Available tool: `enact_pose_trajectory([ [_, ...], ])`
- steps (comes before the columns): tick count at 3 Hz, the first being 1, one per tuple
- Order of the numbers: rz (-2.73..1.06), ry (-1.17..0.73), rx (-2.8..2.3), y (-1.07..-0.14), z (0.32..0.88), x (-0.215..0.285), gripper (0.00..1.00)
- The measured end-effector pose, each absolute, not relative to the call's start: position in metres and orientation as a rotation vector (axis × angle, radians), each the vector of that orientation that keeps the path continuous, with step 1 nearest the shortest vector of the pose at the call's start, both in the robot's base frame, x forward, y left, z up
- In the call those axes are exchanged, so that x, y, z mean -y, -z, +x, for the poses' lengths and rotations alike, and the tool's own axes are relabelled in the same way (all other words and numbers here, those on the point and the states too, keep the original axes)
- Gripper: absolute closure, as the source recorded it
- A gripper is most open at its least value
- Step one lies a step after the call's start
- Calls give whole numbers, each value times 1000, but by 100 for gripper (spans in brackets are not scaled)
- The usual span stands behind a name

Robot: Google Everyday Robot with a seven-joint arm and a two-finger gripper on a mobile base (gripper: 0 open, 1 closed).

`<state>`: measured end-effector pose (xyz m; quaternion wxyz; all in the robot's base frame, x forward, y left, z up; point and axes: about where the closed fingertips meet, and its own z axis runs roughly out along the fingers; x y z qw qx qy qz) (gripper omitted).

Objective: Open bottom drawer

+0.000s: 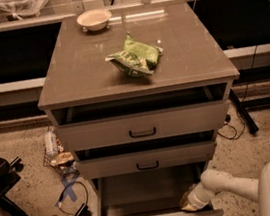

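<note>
End effector [189, 202] sits inside the bottom drawer [137, 193], at its front right corner, on a white arm [227, 183] reaching in from the cabinet's right; whether it is spread or pressed together cannot be told. Cabinet [48, 105] holds three drawers under a grey-beige worktop [69, 74]. Bottom drawer is pulled well out of the cabinet's base, its grey interior showing. Top drawer [103, 132] and middle drawer [182, 154] each stand slightly out. Near the worktop's middle lies a green bag [135, 57]; a white bowl [94, 19] stands at its back left.
</note>
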<state>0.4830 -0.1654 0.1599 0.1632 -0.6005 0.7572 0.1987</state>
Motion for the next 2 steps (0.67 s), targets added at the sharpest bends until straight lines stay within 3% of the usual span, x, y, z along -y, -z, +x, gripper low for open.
enact_pose_trajectory([
  [1,-1728,-638,-2171,-161,447,157,100],
  [2,-1728,-638,-2171,-161,447,157,100],
])
